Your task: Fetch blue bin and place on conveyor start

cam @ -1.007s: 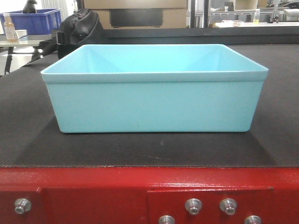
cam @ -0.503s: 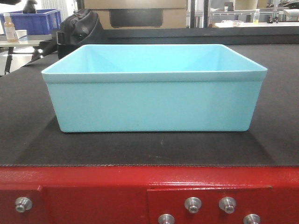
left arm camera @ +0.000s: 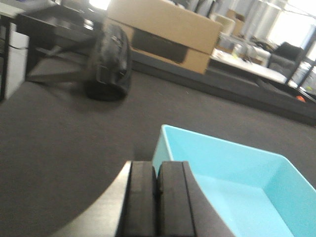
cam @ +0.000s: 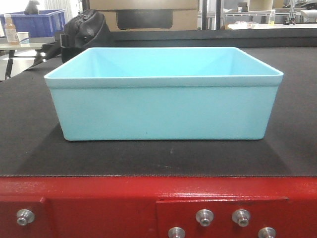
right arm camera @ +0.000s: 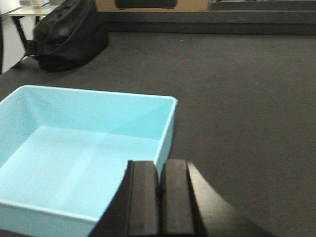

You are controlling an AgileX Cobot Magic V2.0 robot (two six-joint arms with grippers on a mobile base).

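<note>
The blue bin [cam: 163, 109] stands upright and empty on the dark belt of the conveyor start [cam: 148, 161], just behind the red bolted frame [cam: 99, 198]. No gripper shows in the front view. In the left wrist view my left gripper [left arm camera: 158, 165] is shut, pads together, at the near left corner of the bin [left arm camera: 237, 182] and holding nothing. My right gripper [right arm camera: 160, 165] is likewise shut and empty, in line with the right wall of the bin [right arm camera: 84, 153].
A black bag [cam: 84, 29] lies on the belt behind the bin's left side. A cardboard box [left arm camera: 163, 29] sits beyond the belt. A dark blue crate [cam: 34, 22] and a bottle [cam: 9, 29] stand on a table at far left.
The front view has shifted very slightly. The bin stays where it was on the belt.
</note>
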